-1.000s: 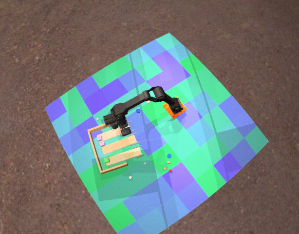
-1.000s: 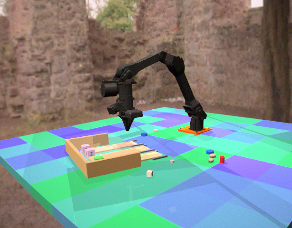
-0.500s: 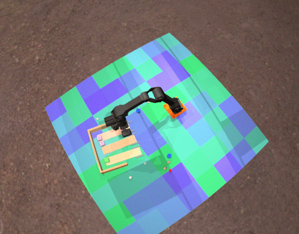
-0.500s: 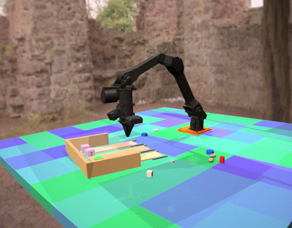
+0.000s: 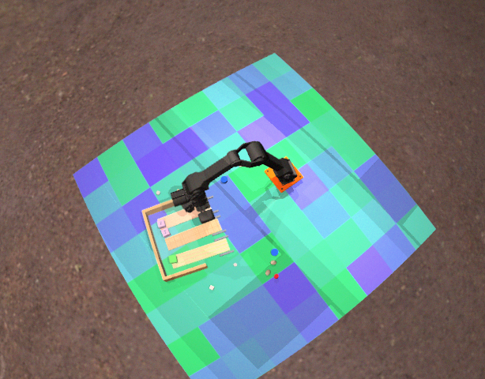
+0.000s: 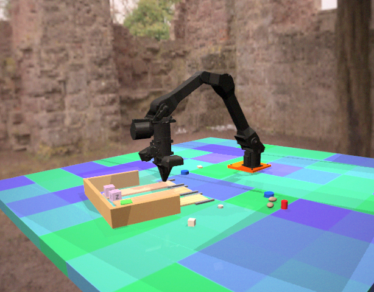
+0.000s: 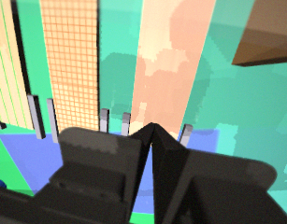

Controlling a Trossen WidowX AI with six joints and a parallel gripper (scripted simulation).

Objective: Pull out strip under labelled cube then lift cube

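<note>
Ruined stone walls stand behind the chequered green and blue table (image 6: 275, 251), where a wooden three-sided tray (image 6: 143, 208) holds three strips side by side.

My gripper (image 6: 164, 179) is fully closed with nothing between the fingers. Its joined tips point straight down onto the outer end of the mottled peach strip (image 5: 179, 218), between the small grey pegs (image 7: 186, 133) that flank that end. I judge the step in hand to be the pull-out: press the tips down and drag the strip out through the open side of the tray.

The next move needs a check first. The pink cube with a Z on it (image 6: 115, 195) sits deep in the tray against the back wall, and from above it seems to rest on the far end of the grid-patterned strip (image 5: 193, 235), just beside the peach one. A second pink cube (image 6: 108, 188) sits behind it at the peach strip's far end, and I cannot read its faces. If the Z cube is the target, I should shift one strip over before dragging. If I do drag, I need firm downward pressure and a straight pull along the strip.

The Z cube is small, pale pink and upright, nearly touching its twin. A flat green block (image 6: 126, 202) lies on the striped strip (image 5: 201, 253), well apart from my tips.
</note>
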